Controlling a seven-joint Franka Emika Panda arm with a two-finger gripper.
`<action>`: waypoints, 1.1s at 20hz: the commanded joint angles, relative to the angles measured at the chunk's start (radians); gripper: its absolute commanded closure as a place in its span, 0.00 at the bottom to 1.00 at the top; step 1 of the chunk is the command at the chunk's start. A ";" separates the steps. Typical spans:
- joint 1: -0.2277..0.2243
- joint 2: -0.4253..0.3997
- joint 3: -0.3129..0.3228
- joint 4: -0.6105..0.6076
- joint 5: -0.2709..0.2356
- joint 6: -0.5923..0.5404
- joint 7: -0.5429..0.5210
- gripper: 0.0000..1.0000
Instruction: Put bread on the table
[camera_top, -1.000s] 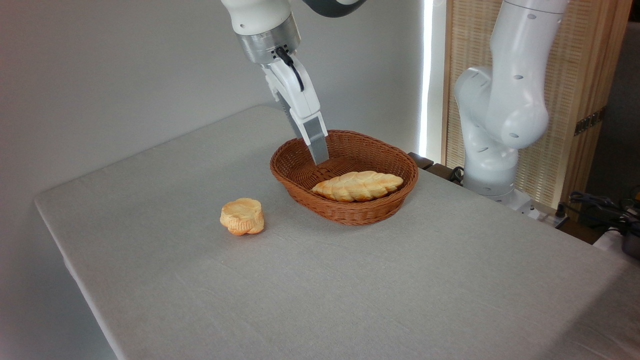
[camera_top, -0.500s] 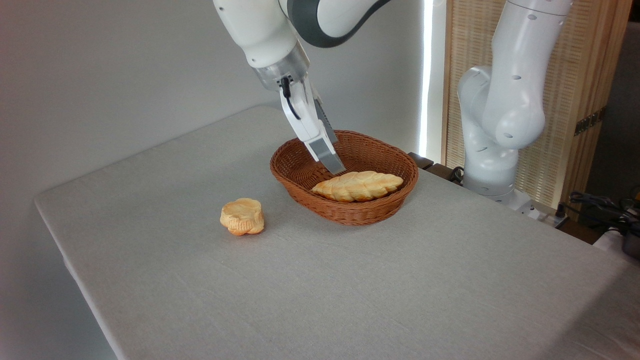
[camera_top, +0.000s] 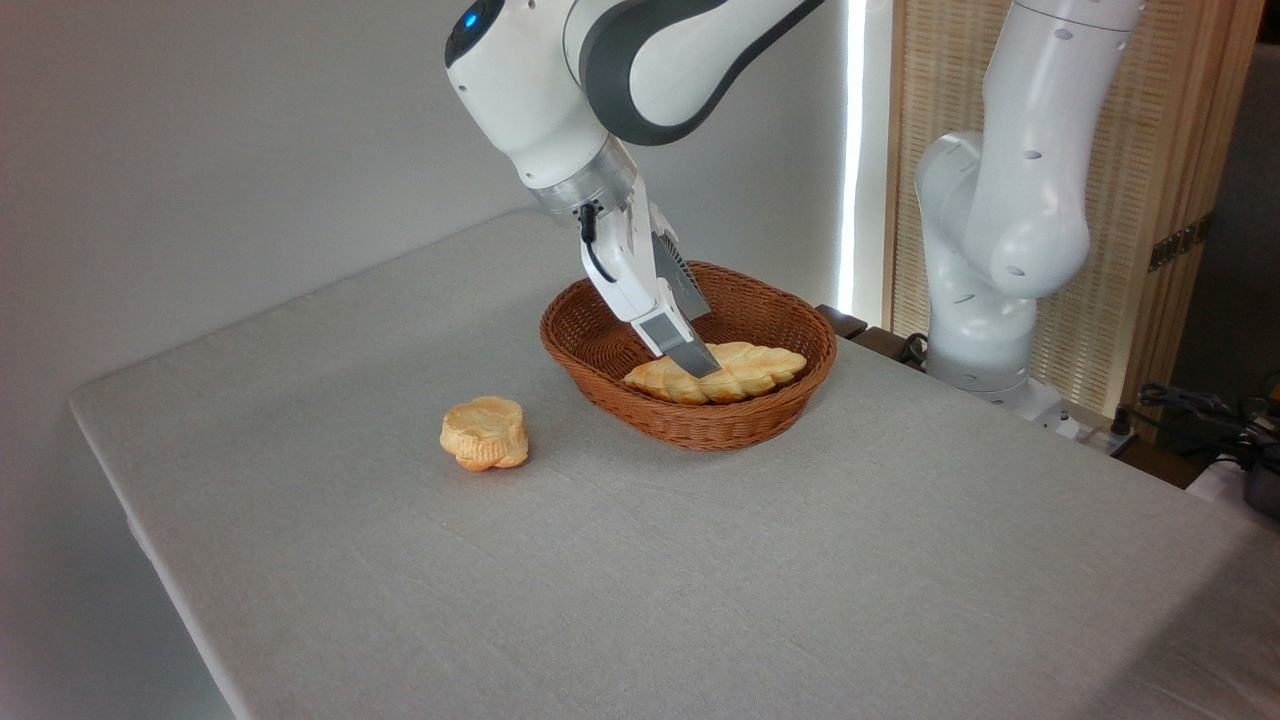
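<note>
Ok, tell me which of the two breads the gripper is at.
The long braided bread inside the basket; the gripper reaches down onto it. The small round bun sits alone on the table, well left.

No readable text anywhere in view.

No letters, numbers, brand marks or labels can be made out on the white robot arm (camera_top: 560, 90), the brown wicker basket (camera_top: 700, 425), the grey table (camera_top: 700, 580) or the wooden slatted screen (camera_top: 1160, 150) behind.
</note>
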 joint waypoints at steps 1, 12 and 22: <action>-0.002 0.043 -0.020 -0.003 0.015 0.038 0.013 0.00; -0.004 0.101 -0.044 -0.003 0.015 0.085 0.011 0.00; 0.004 0.103 -0.065 0.000 0.021 0.085 0.013 0.70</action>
